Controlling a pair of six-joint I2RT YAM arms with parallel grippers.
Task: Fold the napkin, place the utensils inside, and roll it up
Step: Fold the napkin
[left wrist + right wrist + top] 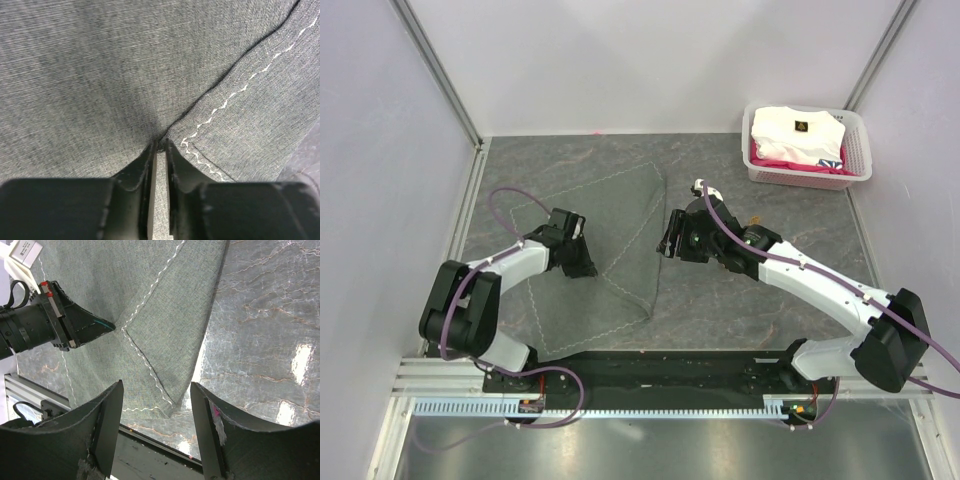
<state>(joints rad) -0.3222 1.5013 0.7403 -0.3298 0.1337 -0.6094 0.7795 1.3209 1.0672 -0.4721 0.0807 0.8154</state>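
The grey-green napkin lies spread on the grey table, with a flap along its right side folded over onto the rest. The stitched corner of that flap sits at the tips of my left gripper, which is shut on it. In the left wrist view the left gripper shows narrow jaws meeting at the cloth corner. My right gripper hovers open above the napkin's right edge, nothing between its fingers. No utensils are in sight.
A white basket holding a folded white garment stands at the back right. Pale walls close in the table on three sides. A metal rail runs along the near edge, between the arm bases.
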